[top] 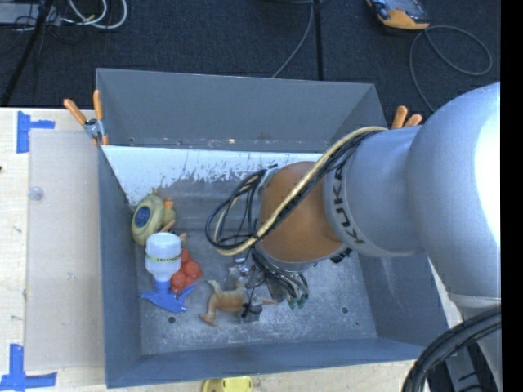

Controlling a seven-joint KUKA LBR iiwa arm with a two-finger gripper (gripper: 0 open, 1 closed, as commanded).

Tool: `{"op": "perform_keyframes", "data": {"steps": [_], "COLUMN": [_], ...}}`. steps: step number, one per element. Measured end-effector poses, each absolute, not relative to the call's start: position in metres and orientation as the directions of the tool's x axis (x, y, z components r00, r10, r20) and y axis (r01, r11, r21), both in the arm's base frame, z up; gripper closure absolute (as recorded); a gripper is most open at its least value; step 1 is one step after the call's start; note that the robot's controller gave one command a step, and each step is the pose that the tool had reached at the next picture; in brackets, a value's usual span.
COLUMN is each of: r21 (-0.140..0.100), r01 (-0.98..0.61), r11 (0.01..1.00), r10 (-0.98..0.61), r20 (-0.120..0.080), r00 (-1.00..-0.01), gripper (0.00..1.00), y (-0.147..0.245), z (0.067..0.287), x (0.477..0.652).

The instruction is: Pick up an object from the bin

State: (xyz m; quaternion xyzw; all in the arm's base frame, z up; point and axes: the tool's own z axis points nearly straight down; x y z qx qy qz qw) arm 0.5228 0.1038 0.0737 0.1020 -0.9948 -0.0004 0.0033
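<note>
Grey metal bin (245,358), seen from above and slightly to one side, near wall along the bottom of the view. Just behind that wall, on the floor left of centre, a small flat blue piece (166,301), shaped somewhat like a plane or a bird. To its right, close to the middle of the floor, a small tan toy animal (216,305), lying flat and pale against the grey.

Right at that toy's right end, the gripper (260,299), down low against the floor, dark and tangled in outline. Impossible to tell whether spread, pressed together or pinching something; touching the toy or merely beside it, likewise unclear. Just right of the gripper, a small green bit (299,300), too small to name.

Farther back on the left, a red-orange lump (188,270), just behind the blue piece. Against it, a white bottle (163,256) with a pale green band. Beyond the bottle, near the left wall, a round yellow-green object (149,217) with a bluish face.

Behind the gripper, a rounded orange cover (298,219) on the wrist, with black and yellow cables (233,219) looped at its left. Then the silver-grey arm (425,186), marked KUKA, reaching in from the right and looming large across that side. Last, the bin's sloping far wall.
</note>
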Motion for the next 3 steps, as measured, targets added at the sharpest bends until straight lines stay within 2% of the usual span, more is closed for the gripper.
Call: {"op": "perform_keyframes", "data": {"steps": [1, 2, 3], "r21": [0.001, 0.001, 0.001], "r01": [-0.203, -0.206, -0.207], "r11": [0.979, 0.979, 0.978], "r10": [-0.203, -0.206, -0.207], "r20": [0.006, 0.007, 0.007], "r00": [-0.979, -0.979, -0.978], "gripper": [1.0, 1.0, 1.0], "y": [0.104, 0.102, 0.102], "z": [0.074, 0.195, 0.195], "x": [0.523, 0.535, 0.535]}}
